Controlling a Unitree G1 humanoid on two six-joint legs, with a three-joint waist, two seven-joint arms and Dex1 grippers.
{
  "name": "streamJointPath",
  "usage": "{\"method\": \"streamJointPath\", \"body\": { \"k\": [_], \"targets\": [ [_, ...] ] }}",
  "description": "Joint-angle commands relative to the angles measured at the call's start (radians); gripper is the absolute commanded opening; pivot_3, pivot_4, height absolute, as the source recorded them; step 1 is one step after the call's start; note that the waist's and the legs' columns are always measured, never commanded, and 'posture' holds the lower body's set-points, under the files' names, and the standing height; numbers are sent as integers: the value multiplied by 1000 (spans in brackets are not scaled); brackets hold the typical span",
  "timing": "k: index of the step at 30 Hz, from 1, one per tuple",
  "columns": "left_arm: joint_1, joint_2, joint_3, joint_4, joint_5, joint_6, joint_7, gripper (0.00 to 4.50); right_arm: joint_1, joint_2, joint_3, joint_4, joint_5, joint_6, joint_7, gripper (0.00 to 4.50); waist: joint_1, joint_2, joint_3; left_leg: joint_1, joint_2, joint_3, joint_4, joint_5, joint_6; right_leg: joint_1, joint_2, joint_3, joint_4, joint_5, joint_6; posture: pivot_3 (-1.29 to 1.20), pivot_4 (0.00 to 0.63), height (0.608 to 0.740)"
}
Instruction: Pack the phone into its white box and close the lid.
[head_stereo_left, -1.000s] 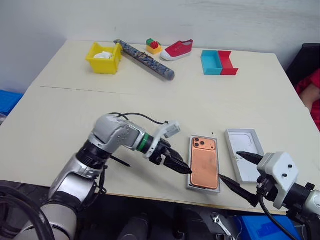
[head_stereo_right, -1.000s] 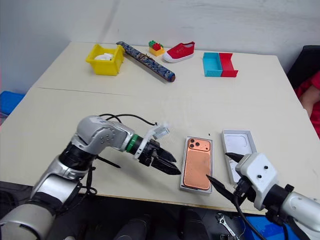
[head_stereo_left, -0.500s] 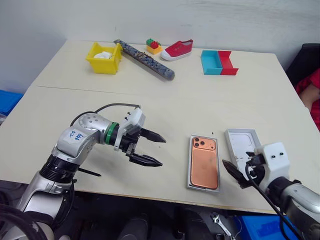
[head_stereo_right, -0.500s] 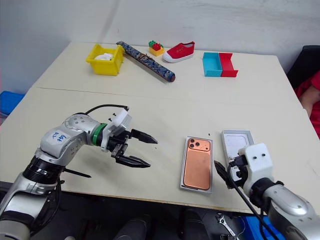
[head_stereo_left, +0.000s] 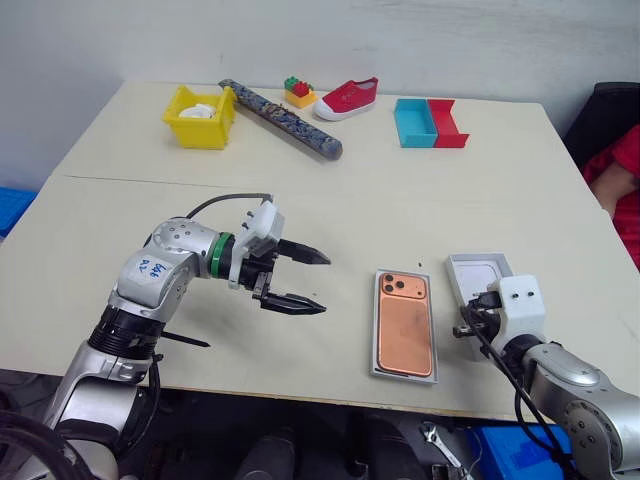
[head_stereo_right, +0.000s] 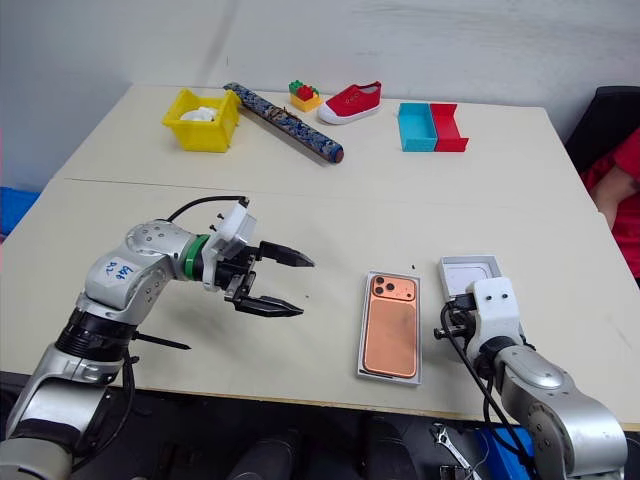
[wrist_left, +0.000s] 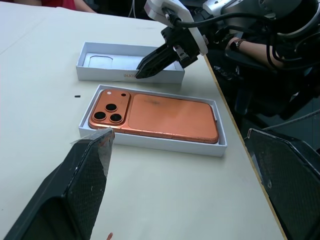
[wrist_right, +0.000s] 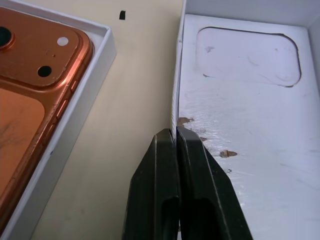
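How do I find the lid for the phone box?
Look at the table's near edge, on the robot's right. Two white trays lie side by side there: the lid is the outer one, all white inside, while the white box holds the orange phone.

Orange phone (head_stereo_left: 404, 323) camera-side up inside white box (head_stereo_left: 378, 362), open white lid (head_stereo_left: 470, 275) just beside

Blue handwritten marks on a white sticker (head_stereo_left: 150, 268) on the left arm, centre-left of frame; not legible. Small orange print on the lid (wrist_left: 129, 75) side wall, unreadable.
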Motion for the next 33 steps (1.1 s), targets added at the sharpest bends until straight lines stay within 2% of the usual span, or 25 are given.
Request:
{"method": "streamJointPath", "body": {
  "k": [1, 5, 10, 12, 14, 17, 18, 21, 24, 26, 30, 33],
  "targets": [
    [-18, -16, 15, 6, 20, -20, 8, 4500, 9, 7, 4, -13, -25, -27, 3, 47, 1, 0, 0, 0, 0, 0, 0, 0, 0, 0, 0, 0, 0, 0, 0, 0, 150, 740],
    [-9, -26, 10, 21, 38, -12, 12, 4500, 11, 17, -43, -69, 8, -34, 32, 47, 1, 0, 0, 0, 0, 0, 0, 0, 0, 0, 0, 0, 0, 0, 0, 0, 150, 740],
    [15, -17, 3, 23, 55, -29, -7, 4500, -9, 64, -210, -211, 313, 70, 103, 47, -3, 1, 0, 0, 0, 0, 0, 0, 0, 0, 1, 0, 1, 0, 0, 0, 150, 740],
    [23, -16, 6, 21, 58, -27, -11, 4500, -5, 54, -257, -229, 555, 83, 84, 47, -4, 1, 0, 0, 1, 0, 0, 0, 0, 0, 1, 0, 1, 0, 0, 0, 150, 740],
    [30, -17, 9, 21, 61, -30, -10, 4500, 10, 6, -245, -203, 868, 7, -29, 47, -6, 1, 0, 1, 1, 0, 0, 0, 0, 0, 1, 0, 1, 0, 0, 0, 150, 740],
    [37, -17, 13, 17, 66, -27, -8, 4500, 17, -86, -112, -142, 1327, -218, -267, 47, -13, 2, 1, 1, 1, 0, 0, 0, 1, 0, 0, 0, 0, 0, 0, 0, 150, 740],
    [39, -15, 13, 17, 68, -28, -10, 4500, 12, -92, -60, -130, 1412, -280, -307, 47, -15, 1, 1, 1, 1, 0, 0, 0, 1, 1, 0, 0, 0, 0, 0, 0, 150, 740],
    [43, -6, 16, 15, 76, -29, -8, 4500, -27, -72, 78, -97, 1476, -392, -319, 47, -20, 1, 1, 2, 1, 0, 0, 0, 1, 1, 0, 0, 0, 0, 0, 0, 150, 740],
    [43, 4, 29, 14, 80, -26, 3, 4500, -60, 25, 186, -36, 1476, -475, -330, 47, -24, 0, 0, 2, 1, 0, 0, 0, 1, 1, 0, 0, 0, 0, 0, 0, 150, 740],
    [51, 15, 43, 7, 79, -24, 15, 4500, -67, 110, 233, 20, 1476, -508, -339, 47, -23, 0, 0, 2, 1, 0, 0, 0, 1, 1, 0, 0, 1, 0, 0, 0, 150, 740],
    [70, 29, 66, -10, 66, -11, 32, 4500, -76, 195, 264, 101, 1476, -519, -348, 47, -22, 1, 1, 1, 1, 0, 0, 0, 1, 0, 0, 1, 2, 0, 0, 0, 150, 740],
    [108, 42, 86, -42, 62, -13, 47, 3957, -70, 218, 274, 180, 1476, -509, -340, 0, -22, 1, 1, 1, 1, 0, 0, 0, 2, 0, 1, 1, 2, 0, 0, 0, 150, 740]
  ]
}}
